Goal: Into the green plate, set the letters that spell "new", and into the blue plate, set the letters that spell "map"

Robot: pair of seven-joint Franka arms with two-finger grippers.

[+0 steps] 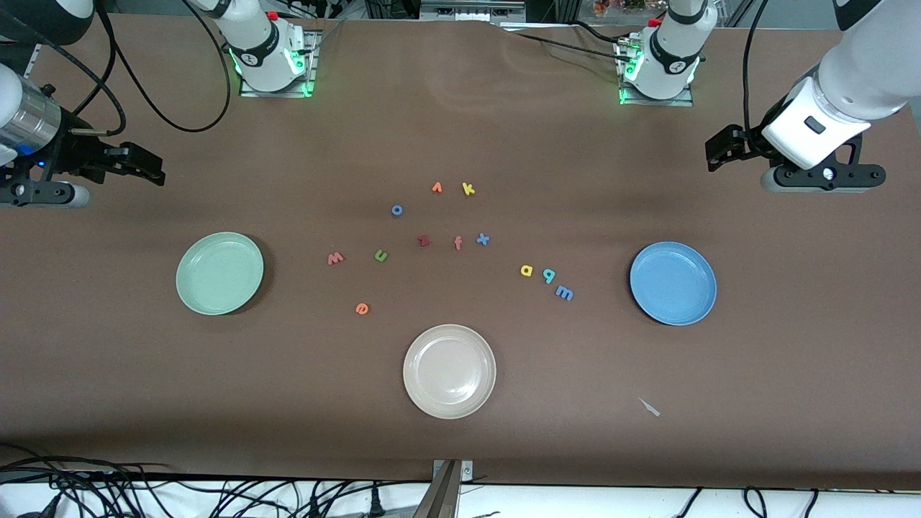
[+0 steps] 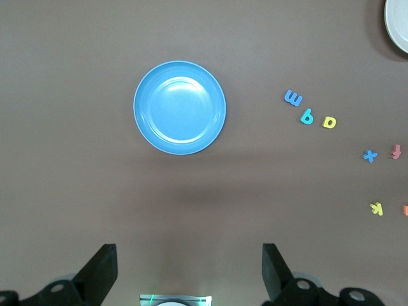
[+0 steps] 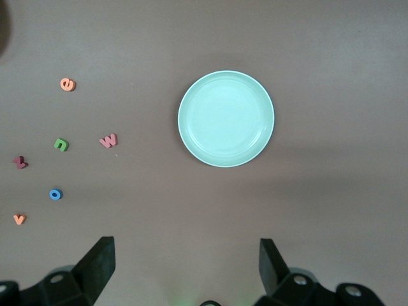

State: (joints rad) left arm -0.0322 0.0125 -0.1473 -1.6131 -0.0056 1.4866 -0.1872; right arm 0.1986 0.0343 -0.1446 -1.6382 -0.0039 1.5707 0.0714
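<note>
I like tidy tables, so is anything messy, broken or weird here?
Nearly nothing. One odd bit: a small pale scrap lies on the brown table, nearer the front camera than the blue plate. It belongs to no letter. All three plates sit flat and hold nothing.

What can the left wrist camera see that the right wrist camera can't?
Only the left wrist view shows the blue plate, the blue m, teal p, yellow a, blue x, yellow k and the open left gripper.

Only the right wrist view shows the green plate, orange e, green n, red w, blue o and the open right gripper.

Both show the brown table.
</note>
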